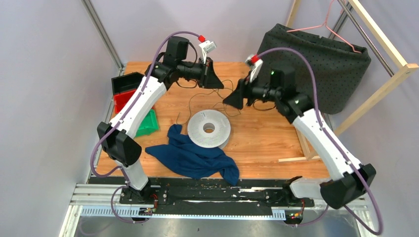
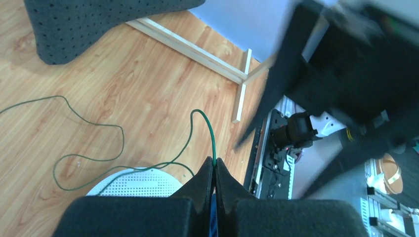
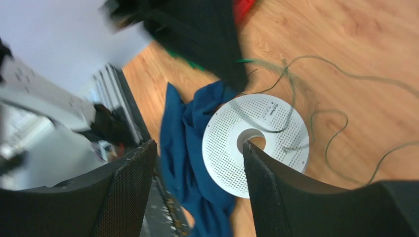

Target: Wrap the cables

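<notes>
The thin dark green wire (image 1: 195, 98) lies in loose loops on the wooden table behind the white perforated spool (image 1: 209, 128). My left gripper (image 1: 217, 79) hovers above the back of the table, shut on the wire (image 2: 213, 143), which rises from between its tips, arcs over and runs down toward the spool (image 2: 136, 182). My right gripper (image 1: 231, 100) is open and empty, raised just right of the left one; its view looks down on the spool (image 3: 257, 143) with wire strands (image 3: 316, 118) crossing it.
A blue cloth (image 1: 195, 155) lies against the spool's near left side. Black, red and green bins (image 1: 129, 98) sit at the left edge. A dark dotted cloth on a hanger and a wooden frame (image 1: 380, 84) are at the back right.
</notes>
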